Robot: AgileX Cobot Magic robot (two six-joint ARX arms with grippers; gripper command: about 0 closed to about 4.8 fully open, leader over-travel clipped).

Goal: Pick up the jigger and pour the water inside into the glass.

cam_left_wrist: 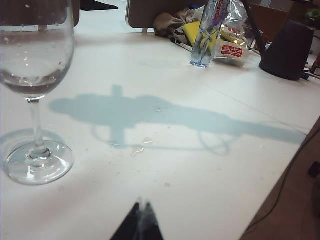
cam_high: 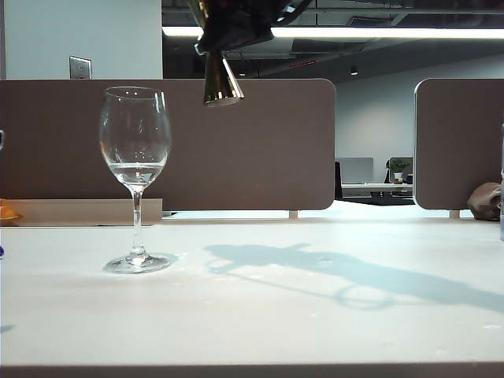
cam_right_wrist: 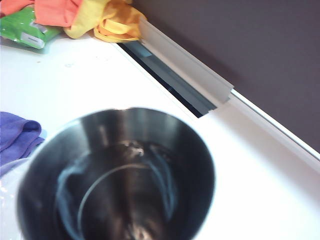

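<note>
Jigger [cam_high: 221,81] is clamped in my right gripper [cam_high: 228,27] up high, just right of the glass [cam_high: 135,169] with water [cam_high: 135,171] in its bowl, probably pre-pour, while my left gripper [cam_left_wrist: 138,222] sits shut near the table [cam_high: 315,315] edge, out of the way.

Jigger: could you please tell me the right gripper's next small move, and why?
Probably move the jigger left to the glass and tilt it to pour: its water still sits inside, and the right gripper holds the jigger above the rim. The left gripper hangs low, apart.
</note>
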